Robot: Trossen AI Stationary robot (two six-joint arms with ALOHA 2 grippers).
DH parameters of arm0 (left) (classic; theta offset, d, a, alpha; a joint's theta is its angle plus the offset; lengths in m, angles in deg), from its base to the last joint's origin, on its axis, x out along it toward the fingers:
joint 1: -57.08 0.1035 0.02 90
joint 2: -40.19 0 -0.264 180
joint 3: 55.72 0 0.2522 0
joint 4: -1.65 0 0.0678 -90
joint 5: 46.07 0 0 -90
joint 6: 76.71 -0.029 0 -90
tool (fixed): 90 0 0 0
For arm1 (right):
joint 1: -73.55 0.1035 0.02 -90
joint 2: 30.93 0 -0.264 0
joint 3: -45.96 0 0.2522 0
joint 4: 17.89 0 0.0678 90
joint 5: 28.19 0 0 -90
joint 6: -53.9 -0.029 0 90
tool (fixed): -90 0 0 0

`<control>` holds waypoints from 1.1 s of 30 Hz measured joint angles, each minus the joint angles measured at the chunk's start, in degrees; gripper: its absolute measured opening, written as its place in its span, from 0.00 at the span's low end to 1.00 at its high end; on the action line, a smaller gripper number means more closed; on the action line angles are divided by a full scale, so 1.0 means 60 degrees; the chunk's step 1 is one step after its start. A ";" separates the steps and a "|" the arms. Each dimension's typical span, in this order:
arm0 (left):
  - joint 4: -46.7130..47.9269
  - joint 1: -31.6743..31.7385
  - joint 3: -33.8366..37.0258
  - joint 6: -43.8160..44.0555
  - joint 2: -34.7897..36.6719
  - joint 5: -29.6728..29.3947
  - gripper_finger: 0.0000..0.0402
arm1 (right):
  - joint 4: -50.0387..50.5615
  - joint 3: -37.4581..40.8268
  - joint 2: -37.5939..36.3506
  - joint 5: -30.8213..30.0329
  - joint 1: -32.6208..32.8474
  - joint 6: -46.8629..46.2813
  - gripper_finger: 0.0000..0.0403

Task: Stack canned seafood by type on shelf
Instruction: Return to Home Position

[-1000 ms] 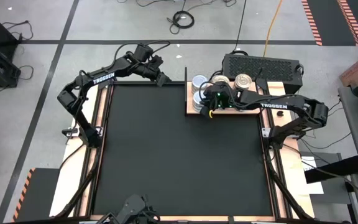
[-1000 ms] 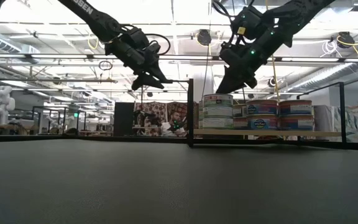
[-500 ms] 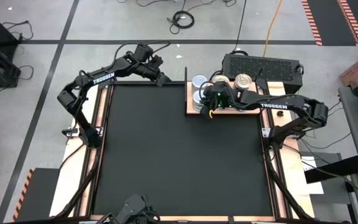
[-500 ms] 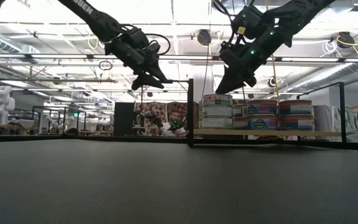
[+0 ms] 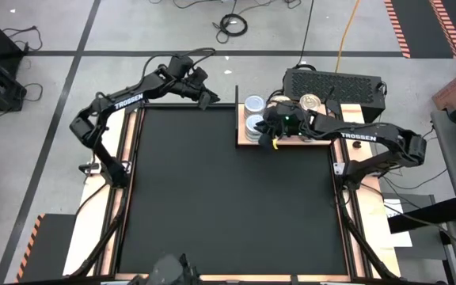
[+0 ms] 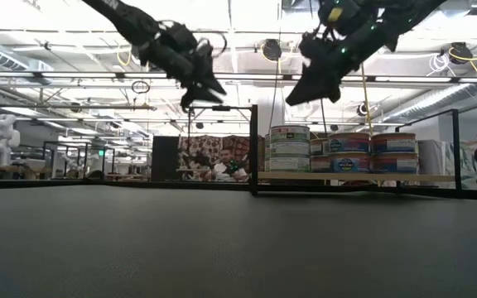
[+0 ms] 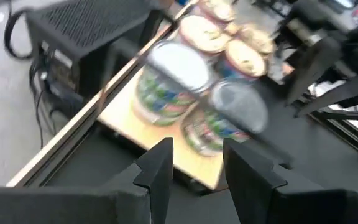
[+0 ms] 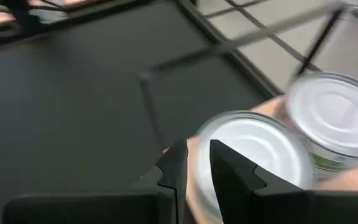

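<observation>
My right pincer (image 5: 272,141) hangs above the green-labelled cans (image 6: 290,147) at the left end of the shelf (image 6: 363,175), upper right of centre in the high view. Its fingers are a narrow gap apart, grasping nothing. If I swing away too low, I judge a finger could clip the top can and topple that stack. My left pincer (image 5: 210,101) waits released over the worktop's (image 5: 228,198) upper edge.

Both dark arms are raised and bent at the elbow, forearms stretched inward toward each other. The left gripper (image 6: 212,89) tilts down toward the right arm, its fingers (image 7: 160,168) a little apart and empty. Facing it, the right gripper (image 6: 298,93) slants downward too, fingers (image 8: 176,165) narrowly parted, holding nothing.
</observation>
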State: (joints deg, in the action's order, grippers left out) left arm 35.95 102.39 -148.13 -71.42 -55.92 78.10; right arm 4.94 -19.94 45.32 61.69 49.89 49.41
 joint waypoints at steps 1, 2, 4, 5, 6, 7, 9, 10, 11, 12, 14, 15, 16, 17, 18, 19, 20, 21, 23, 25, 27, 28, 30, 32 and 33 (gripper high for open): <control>-0.0032 -0.0109 0.0000 -0.0024 0.0171 -0.0015 0.35 | 0.0020 0.0000 -0.0105 0.0146 0.0055 -0.0002 0.16; -0.0061 -0.0243 0.0002 -0.0059 0.0348 -0.0041 0.35 | 0.0025 0.0000 -0.0218 0.0269 0.0123 -0.0002 0.16; -0.0178 -0.0606 0.0000 -0.0262 0.0761 -0.0220 0.35 | 0.0008 0.0000 -0.0471 0.0326 0.0318 -0.0004 0.16; -0.0159 -0.0796 0.0006 -0.0389 0.0992 -0.0372 0.35 | 0.0038 0.0000 -0.0613 0.0325 0.0411 -0.0004 0.16; -0.0209 -0.1007 0.0063 -0.0509 0.1235 -0.0555 0.35 | 0.0047 0.0000 -0.0725 0.0329 0.0522 0.0003 0.16; -0.0298 -0.1230 0.0168 -0.0600 0.1506 -0.0736 0.35 | 0.0043 0.0000 -0.0859 0.0325 0.0652 0.0004 0.16; -0.0711 -0.1645 0.0543 -0.0705 0.2083 -0.0979 0.35 | 0.0117 0.0000 -0.1165 0.0329 0.0922 0.0006 0.16; -0.0929 -0.1858 0.0777 -0.0705 0.2376 -0.1072 0.35 | 0.0112 0.0000 -0.1323 0.0329 0.1075 0.0017 0.16; -0.1150 -0.2053 0.1050 -0.0705 0.2688 -0.1170 0.35 | 0.0091 0.0012 -0.1478 0.0329 0.1243 0.0020 0.16; -0.1415 -0.2241 0.1349 -0.0702 0.3000 -0.1232 0.35 | 0.0070 0.0058 -0.1657 0.0329 0.1403 0.0022 0.16; -0.1900 -0.2580 0.2038 -0.0656 0.3660 -0.1303 0.35 | 0.0099 0.0231 -0.2013 0.0329 0.1719 0.0023 0.16; -0.2183 -0.2739 0.2424 -0.0518 0.4016 -0.1355 0.35 | 0.0044 0.0354 -0.2193 0.0329 0.1888 -0.0027 0.16; -0.2528 -0.2900 0.2846 -0.0416 0.4345 -0.1429 0.35 | -0.0038 0.0505 -0.2382 0.0328 0.2041 -0.0092 0.16; -0.2929 -0.3082 0.3292 -0.0276 0.4717 -0.1589 0.35 | -0.0138 0.0691 -0.2576 0.0325 0.2192 -0.0141 0.16; -0.3349 -0.3240 0.3773 -0.0206 0.5067 -0.1824 0.35 | -0.0297 0.0900 -0.2780 0.0322 0.2338 -0.0200 0.16; -0.3679 -0.3402 0.4245 -0.0095 0.5431 -0.2074 0.35 | -0.0492 0.1132 -0.2976 0.0290 0.2483 -0.0269 0.16; -0.4022 -0.3527 0.4718 -0.0007 0.5808 -0.2363 0.35 | -0.0742 0.1380 -0.3170 0.0260 0.2612 -0.0334 0.16; -0.4386 -0.3631 0.5142 0.0042 0.6164 -0.2651 0.35 | -0.1003 0.1665 -0.3387 0.0255 0.2719 -0.0382 0.16; -0.4829 -0.3770 0.5920 0.0042 0.6882 -0.3118 0.35 | -0.1686 0.2269 -0.3794 0.0256 0.2878 -0.0504 0.16; -0.5337 -0.3857 0.6741 0.0038 0.7568 -0.3307 0.35 | -0.2591 0.2935 -0.4195 0.0252 0.2969 -0.0590 0.16; -0.6073 -0.3977 0.7663 0.0039 0.8135 -0.3315 0.35 | -0.3531 0.3631 -0.4555 0.0253 0.3028 -0.0636 0.16; -0.6510 -0.4032 0.8172 0.0074 0.8386 -0.3309 0.35 | -0.3960 0.3986 -0.4723 0.0252 0.3036 -0.0641 0.16; -0.7396 -0.4120 0.9088 0.0343 0.8806 -0.3295 0.35 | -0.4775 0.4666 -0.5025 0.0263 0.3032 -0.0664 0.16; -0.8155 -0.4130 0.9870 0.0717 0.9156 -0.3311 0.35 | -0.5518 0.5283 -0.5297 0.0267 0.3030 -0.0793 0.16; -0.8478 -0.4122 1.0206 0.0826 0.9308 -0.3318 0.35 | -0.5794 0.5549 -0.5436 0.0270 0.3029 -0.0878 0.16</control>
State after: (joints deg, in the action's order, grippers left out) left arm -14.92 77.66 -86.89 -66.46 -0.07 58.19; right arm -29.82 13.35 12.70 63.31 68.06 44.14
